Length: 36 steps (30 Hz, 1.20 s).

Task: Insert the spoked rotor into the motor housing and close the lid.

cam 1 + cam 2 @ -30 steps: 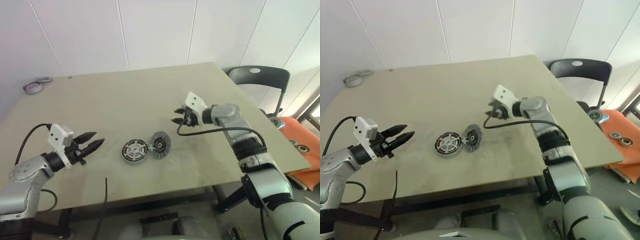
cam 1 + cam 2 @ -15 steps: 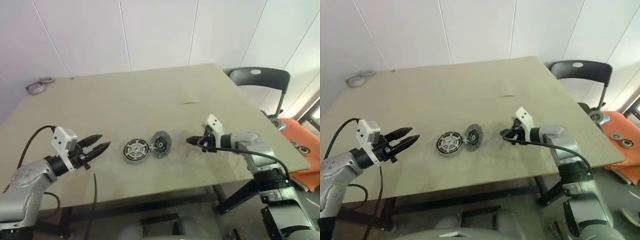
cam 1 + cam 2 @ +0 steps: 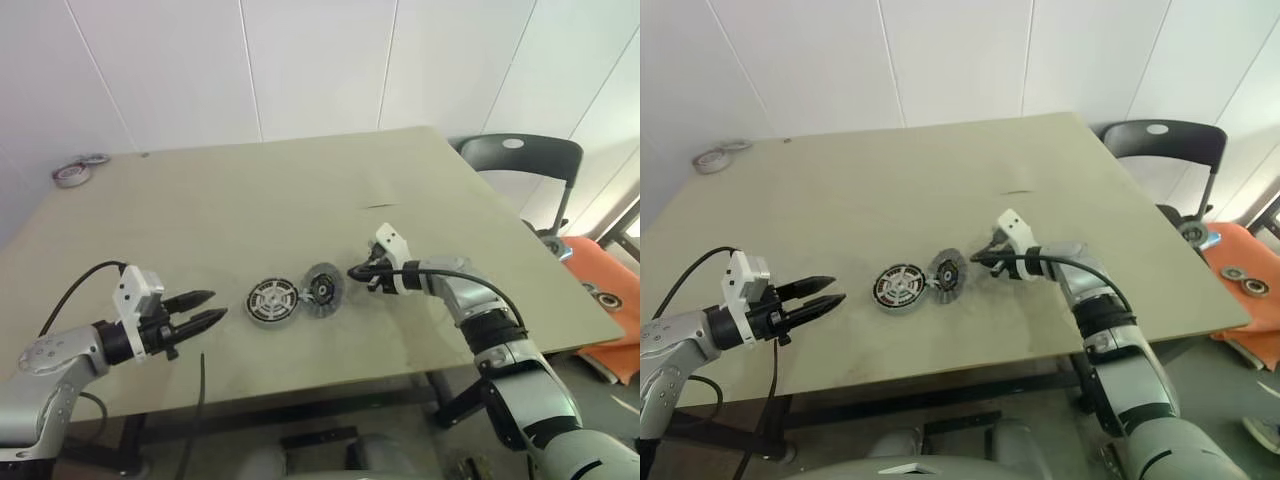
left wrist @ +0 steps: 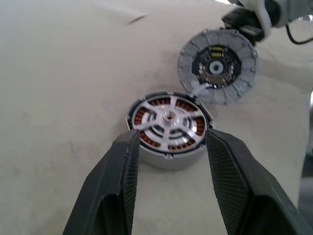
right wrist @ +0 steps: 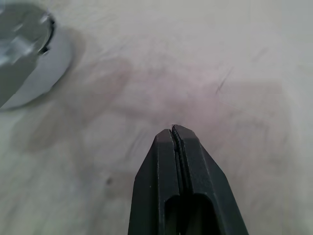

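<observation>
The motor housing (image 3: 272,301) sits near the table's front middle, and the spoked rotor (image 4: 168,122) lies inside it with copper windings showing between the spokes. The lid (image 3: 322,288), a grey toothed disc, stands tilted open against the housing's right side. My left gripper (image 3: 207,308) is open, level with the table, a short way left of the housing and pointing at it. My right gripper (image 3: 355,272) is shut on nothing, low over the table, its tip just right of the lid (image 5: 24,54).
Another motor housing and its lid lie at the table's (image 3: 250,200) far left corner. A black chair (image 3: 520,160) and an orange object (image 3: 600,290) stand beyond the right edge. A loose black cable (image 3: 200,380) hangs over the front edge near my left arm.
My right gripper shut, dropped from above the table to just over its surface and ended beside the lid. My left gripper shifted slightly toward the housing, staying open.
</observation>
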Each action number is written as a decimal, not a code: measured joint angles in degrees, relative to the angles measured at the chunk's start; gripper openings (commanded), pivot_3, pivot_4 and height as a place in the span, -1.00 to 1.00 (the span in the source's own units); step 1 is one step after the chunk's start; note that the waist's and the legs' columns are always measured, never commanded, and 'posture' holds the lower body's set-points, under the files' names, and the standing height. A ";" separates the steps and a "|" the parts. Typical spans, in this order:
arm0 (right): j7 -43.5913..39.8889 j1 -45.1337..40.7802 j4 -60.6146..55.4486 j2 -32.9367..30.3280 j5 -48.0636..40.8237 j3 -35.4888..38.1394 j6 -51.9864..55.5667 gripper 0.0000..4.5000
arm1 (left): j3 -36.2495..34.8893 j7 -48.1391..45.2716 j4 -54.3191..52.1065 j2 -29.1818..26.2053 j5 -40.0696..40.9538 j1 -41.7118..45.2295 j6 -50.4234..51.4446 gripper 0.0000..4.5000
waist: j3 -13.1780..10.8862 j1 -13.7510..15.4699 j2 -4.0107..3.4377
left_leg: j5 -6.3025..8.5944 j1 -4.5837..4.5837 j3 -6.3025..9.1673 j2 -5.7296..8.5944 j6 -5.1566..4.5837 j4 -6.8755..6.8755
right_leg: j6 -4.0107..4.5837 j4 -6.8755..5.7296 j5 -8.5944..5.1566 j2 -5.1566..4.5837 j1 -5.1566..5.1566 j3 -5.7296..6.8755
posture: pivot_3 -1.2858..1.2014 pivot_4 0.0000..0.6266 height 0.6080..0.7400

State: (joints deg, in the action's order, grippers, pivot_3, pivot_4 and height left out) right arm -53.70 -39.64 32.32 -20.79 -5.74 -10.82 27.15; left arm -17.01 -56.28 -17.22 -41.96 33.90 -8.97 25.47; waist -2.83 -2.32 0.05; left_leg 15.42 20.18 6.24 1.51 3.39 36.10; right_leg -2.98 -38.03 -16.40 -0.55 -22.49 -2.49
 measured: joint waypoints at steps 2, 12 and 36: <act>-0.15 -0.29 1.09 0.05 0.51 -0.39 -0.75 -0.99 | 0.00 -0.06 -0.39 -0.03 0.33 -0.63 0.28 0.01 | 0.00 0.02 0.00 | 0.00 0.03 0.02 0.00 0.00 0.00 | 0.00 0.01 0.00 -0.01 -0.01 0.00 | 0.03 -1.00 1.00; -10.02 0.02 1.01 -5.10 2.72 -4.86 -2.76 -0.99 | -0.03 0.08 -0.98 -0.04 0.44 -1.16 0.29 0.01 | -0.01 -0.04 -0.02 | 0.00 -0.02 0.00 0.00 0.00 0.03 | 0.00 0.00 -0.01 0.00 0.03 0.01 | 0.03 -1.00 1.00; -21.88 -4.54 -11.23 -4.37 -6.99 -5.01 14.40 -0.99 | 0.49 0.50 2.10 0.22 -0.75 2.35 -0.18 0.01 | -0.05 -0.22 -0.08 | 0.00 0.02 0.04 -0.02 0.00 0.01 | -0.02 -0.04 0.01 0.01 -0.07 0.02 | 0.03 -1.00 1.00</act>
State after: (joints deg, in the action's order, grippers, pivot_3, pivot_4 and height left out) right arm -75.58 -44.17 21.08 -25.16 -12.73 -15.82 41.55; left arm -16.52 -55.78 -15.11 -41.74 33.15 -6.62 25.30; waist -2.88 -2.54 -0.02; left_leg 15.42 20.20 6.28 1.49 3.39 36.11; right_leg -3.00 -38.08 -16.39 -0.54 -22.56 -2.47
